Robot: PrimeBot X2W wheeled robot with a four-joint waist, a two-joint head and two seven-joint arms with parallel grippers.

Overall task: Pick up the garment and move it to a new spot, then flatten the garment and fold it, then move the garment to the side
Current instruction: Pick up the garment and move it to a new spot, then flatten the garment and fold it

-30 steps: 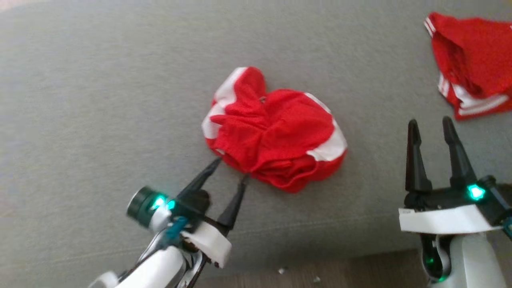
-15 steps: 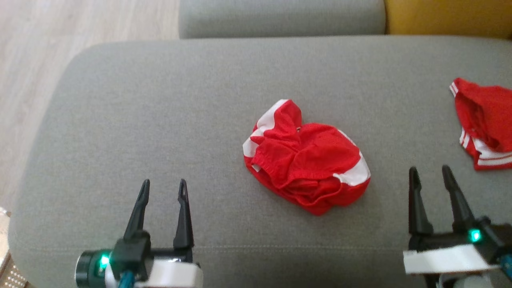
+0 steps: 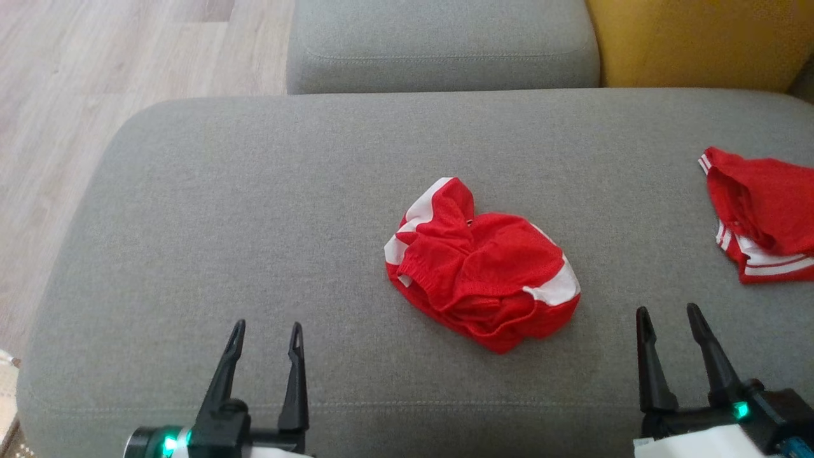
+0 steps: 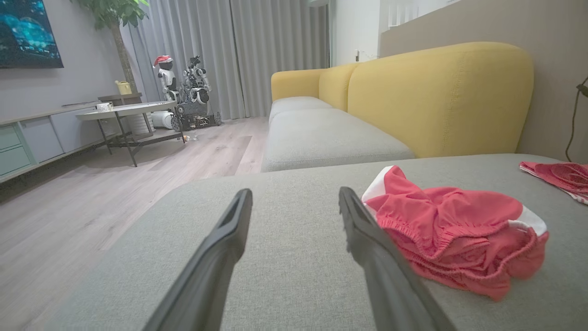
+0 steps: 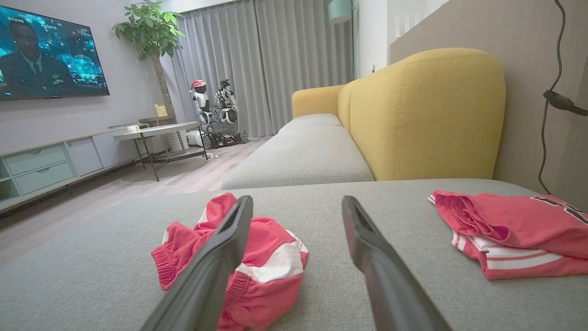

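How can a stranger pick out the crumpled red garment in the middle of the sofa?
Find the wide grey seat cushion in front of the yellow backrest. Near its middle lies a bunched pair of red shorts with broad white panels; the other red garment, at the right edge, has thin white stripes.

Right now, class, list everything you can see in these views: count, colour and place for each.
shorts: one, red with white panels, bunched mid-cushion
jersey: one, red with white stripes, cushion's right edge
seat cushion: one, grey, under both garments
sofa back: one, yellow, behind the cushion
floor: one, pale wood, left of sofa
television: one, lit blue, on the grey wall
left hand: one, black, open, empty, lower left
right hand: one, black, open, empty, lower right
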